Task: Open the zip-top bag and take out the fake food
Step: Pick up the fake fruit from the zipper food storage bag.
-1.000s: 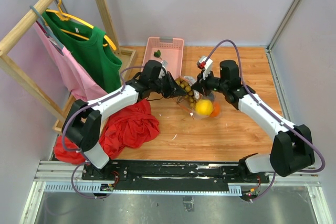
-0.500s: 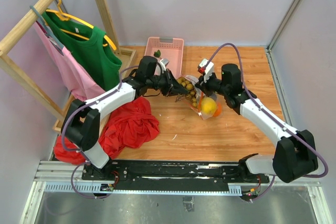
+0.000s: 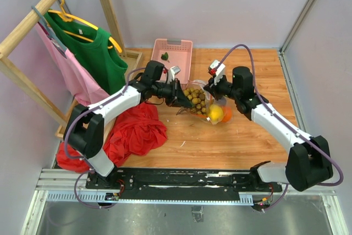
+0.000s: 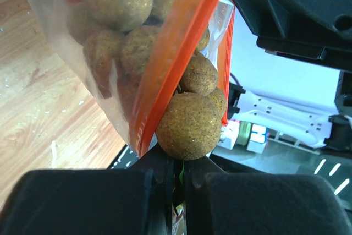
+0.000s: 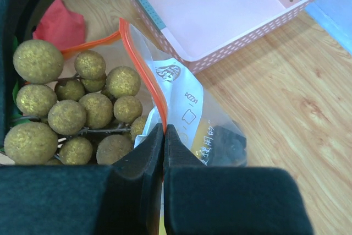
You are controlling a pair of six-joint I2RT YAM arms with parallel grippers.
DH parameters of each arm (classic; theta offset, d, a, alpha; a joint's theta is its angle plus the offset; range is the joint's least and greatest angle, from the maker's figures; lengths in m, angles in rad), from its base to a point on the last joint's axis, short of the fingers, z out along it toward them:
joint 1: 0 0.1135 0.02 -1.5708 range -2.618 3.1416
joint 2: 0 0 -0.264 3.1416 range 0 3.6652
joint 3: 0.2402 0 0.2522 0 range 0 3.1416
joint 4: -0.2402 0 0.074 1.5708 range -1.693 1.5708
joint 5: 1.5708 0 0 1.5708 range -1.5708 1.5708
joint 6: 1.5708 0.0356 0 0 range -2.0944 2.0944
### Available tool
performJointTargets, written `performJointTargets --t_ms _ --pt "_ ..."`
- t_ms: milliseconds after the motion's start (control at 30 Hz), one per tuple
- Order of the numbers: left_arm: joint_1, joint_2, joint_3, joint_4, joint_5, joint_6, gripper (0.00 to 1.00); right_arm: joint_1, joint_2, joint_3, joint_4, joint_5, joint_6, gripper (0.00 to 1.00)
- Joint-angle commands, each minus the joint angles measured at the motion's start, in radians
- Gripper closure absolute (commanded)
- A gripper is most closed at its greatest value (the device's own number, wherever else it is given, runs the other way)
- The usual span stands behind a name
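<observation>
Midway over the wooden worktop (image 3: 264, 133), between lilac walls (image 3: 220, 4), pinching the fake fruit bunch's stem with left gripper and the zip-top bag (image 5: 187, 108) with right gripper (image 5: 164, 130); print unreadable.

The gap between the left end effector (image 3: 183, 99) and the right end effector (image 3: 209, 93) is blocked: the zip-top bag (image 3: 208, 107) and its tan-brown bunch (image 3: 195, 96) fill it. Just beyond the left end effector the pink basket (image 3: 179, 61) closes off the far side. Behind it and to its left, the red cloth (image 3: 137, 130) lies heaped beside the arm, and the green shirt (image 3: 93, 56) hangs farther out. On the near side of both end effectors the desk (image 3: 242, 136) is bare wood. It is also bare to the right of the right end effector. A purple cable (image 3: 242, 47) arches over that end effector.
</observation>
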Motion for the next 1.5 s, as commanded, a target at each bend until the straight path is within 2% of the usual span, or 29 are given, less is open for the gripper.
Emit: performJointTargets --t_ms 0,167,467,633,767,867,967,1233,1467 --pt "-0.003 -0.025 0.051 -0.033 0.046 0.133 1.00 0.019 0.028 0.033 0.072 -0.059 0.086 0.99" --pt "-0.005 -0.036 0.076 -0.026 0.025 0.218 1.00 0.031 0.064 0.043 0.070 -0.044 0.093 0.99" --pt "-0.010 -0.110 0.103 -0.153 -0.079 0.479 1.00 0.021 0.080 0.048 0.035 0.047 0.039 0.99" --pt "-0.012 -0.134 0.114 -0.198 -0.114 0.602 1.00 -0.002 0.071 0.045 0.031 0.015 0.033 0.99" --pt "-0.012 -0.144 0.116 -0.202 -0.114 0.641 1.00 -0.008 0.074 0.042 0.036 -0.008 0.047 0.99" --pt "-0.007 -0.148 0.118 -0.183 -0.116 0.622 1.00 -0.025 0.080 0.042 0.043 -0.031 0.089 0.99" --pt "0.016 -0.168 0.099 -0.120 -0.117 0.542 1.00 -0.055 0.087 0.042 0.046 -0.058 0.133 0.99" --pt "0.106 -0.256 0.040 0.229 -0.099 0.228 1.00 -0.075 0.082 0.020 0.058 -0.129 0.155 0.99" --pt "0.115 -0.249 0.039 0.296 -0.161 0.163 1.00 -0.075 0.086 0.033 0.080 -0.200 0.199 0.99"
